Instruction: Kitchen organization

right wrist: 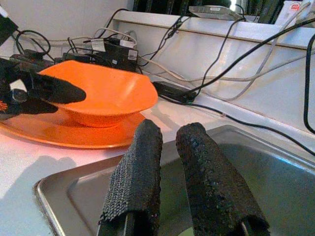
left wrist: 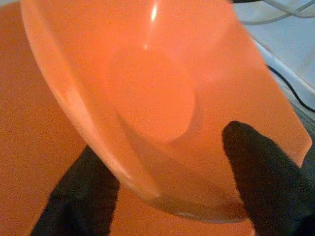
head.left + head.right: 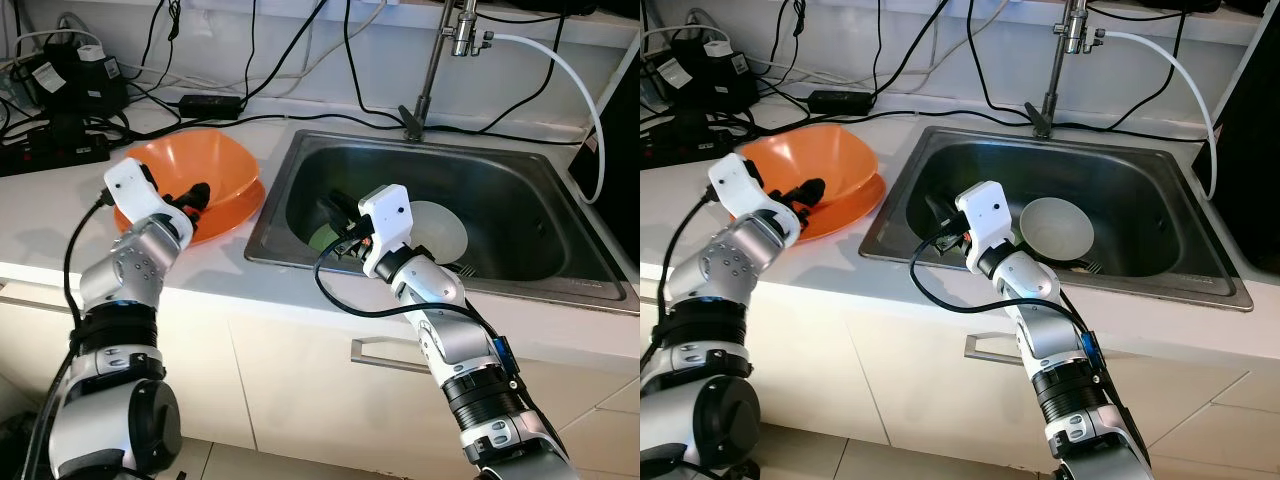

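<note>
Left eye view: your left gripper's open fingers straddle the near rim of the orange bowl [image 3: 205, 170], one black finger inside the wall and one outside, and the bowl still rests on the orange plate [image 3: 235, 215] beneath it on the white countertop [image 3: 215, 262]. Judged from that placement, a rim hold would serve to lift the bowl clear of the plate and carry it, probably toward the steel sink [image 3: 560, 175] just beside it. Your right gripper [image 3: 338, 207] hangs inside the sink's left end above a green dish [image 3: 322, 236], with a pale round plate [image 3: 440, 228] lying further in; it holds nothing, and its place suggests it waits to receive or steady dishes there.

The left wrist view adds what the head cameras cannot resolve: the bowl's rim passes between the two fingertips [image 2: 261, 177], which are still apart. The right wrist view shows that gripper's two fingers [image 1: 135, 182] drawn close together and empty, and looks across the sink edge to the bowl. The head views alone give the faucet [image 3: 432, 70], the cables [image 3: 290, 60] and the power strip [image 3: 55, 150] behind
</note>
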